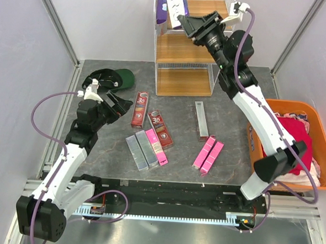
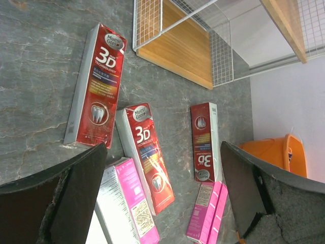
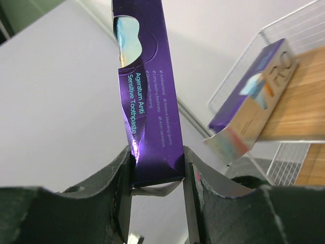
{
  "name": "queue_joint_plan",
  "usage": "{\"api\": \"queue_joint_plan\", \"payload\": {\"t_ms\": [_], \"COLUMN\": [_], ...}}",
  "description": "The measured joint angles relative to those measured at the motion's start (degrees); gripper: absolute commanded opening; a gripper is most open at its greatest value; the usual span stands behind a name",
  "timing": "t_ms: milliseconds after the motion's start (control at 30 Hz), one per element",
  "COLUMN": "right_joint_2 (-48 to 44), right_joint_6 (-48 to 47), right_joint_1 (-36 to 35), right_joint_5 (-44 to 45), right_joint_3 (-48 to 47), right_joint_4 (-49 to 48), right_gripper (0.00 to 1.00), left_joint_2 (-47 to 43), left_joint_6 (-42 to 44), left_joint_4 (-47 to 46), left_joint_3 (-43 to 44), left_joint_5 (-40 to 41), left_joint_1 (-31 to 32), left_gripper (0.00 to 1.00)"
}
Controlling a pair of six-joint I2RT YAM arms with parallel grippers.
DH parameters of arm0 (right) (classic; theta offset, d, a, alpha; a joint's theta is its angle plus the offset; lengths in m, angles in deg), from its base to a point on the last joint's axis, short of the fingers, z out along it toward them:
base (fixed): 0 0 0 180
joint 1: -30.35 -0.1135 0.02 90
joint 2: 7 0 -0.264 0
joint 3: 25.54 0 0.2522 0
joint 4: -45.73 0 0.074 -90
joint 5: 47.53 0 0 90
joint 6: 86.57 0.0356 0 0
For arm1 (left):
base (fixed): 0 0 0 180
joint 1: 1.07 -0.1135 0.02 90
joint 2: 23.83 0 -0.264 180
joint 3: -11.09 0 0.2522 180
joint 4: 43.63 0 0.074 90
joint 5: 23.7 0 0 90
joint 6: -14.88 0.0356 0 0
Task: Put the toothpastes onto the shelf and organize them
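You get bright, even light with soft shadows; glare streaks the purple carton [image 3: 147, 101], upper end perhaps blurred.

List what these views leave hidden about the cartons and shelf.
- Top external: the shelf's top runs past the upper edge.
- Right wrist: the held purple carton is cut off at the top; the right gripper covers its lower end.
- Left wrist: fingers of the open left gripper and the bottom edge hide parts of the pink cartons.
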Motion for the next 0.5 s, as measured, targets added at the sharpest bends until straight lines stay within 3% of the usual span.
{"api": "queue_joint_plan", "payload": {"t_ms": [233,500], "right_joint_2": [9.9,19.5], "right_joint_6": [8.5,13.8], "right_joint_1": [5.3,5.8], "right_joint_5": [4.7,7.7], "right_joint_3": [-5.2,-14.4], "right_joint_4": [-1.9,-0.6], "right_gripper": [0.35,0.4], "left_joint_2": [0.5,1.0], "left_joint_6": [-0.1,-0.7], "left_joint_4": [-1.6,-3.0], "left_joint_3": [-1.0,-2.2], "left_joint_5": [-1.2,-2.6], "left_joint_1": [0.0,0.0], "left_gripper": [1.0,1.0]}}
